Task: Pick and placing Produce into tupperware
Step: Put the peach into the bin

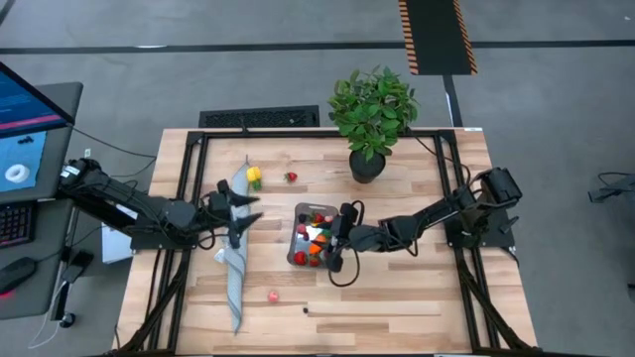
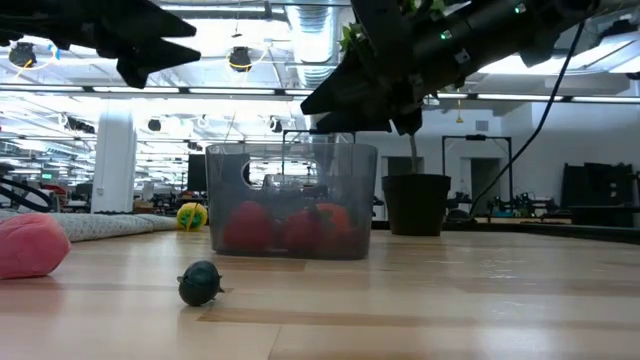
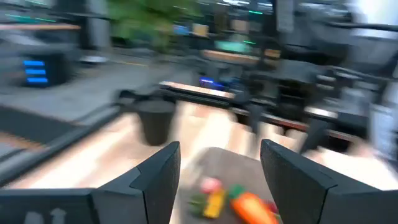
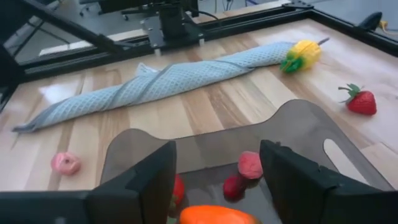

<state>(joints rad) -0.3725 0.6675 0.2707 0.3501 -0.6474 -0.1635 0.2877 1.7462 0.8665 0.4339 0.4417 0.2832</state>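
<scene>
Small clear greyish rectangular plastic tupperware point(image 1: 314, 236) near table centre, on pale wooden slatted table point(image 1: 397, 297), already holding a heap of tiny toy produce point(image 1: 314, 243), red, orange and yellow pieces. Right gripper point(image 1: 340, 238) poised over container's right edge, fingers point(image 4: 140, 180) spread apart with nothing between them; in right wrist view, orange carrot piece point(image 4: 214, 214) and small pink and red berries point(image 4: 249, 164) below in the container. Left gripper point(image 1: 236, 211) above long grey folded cloth strip point(image 1: 235, 260) left of container, fingers point(image 3: 155, 174) parted, holding nothing. Loose pieces outside container: yellow fruit with green leaves point(image 1: 254, 178) at cloth's far end, red strawberry point(image 1: 291, 178) just beside it, pink berry point(image 1: 273, 296) towards front edge, tiny dark round piece point(image 2: 200, 283) near the front in low view. Leafy green potted plant in black pot point(image 1: 371, 119) at back of table, apart from container.
</scene>
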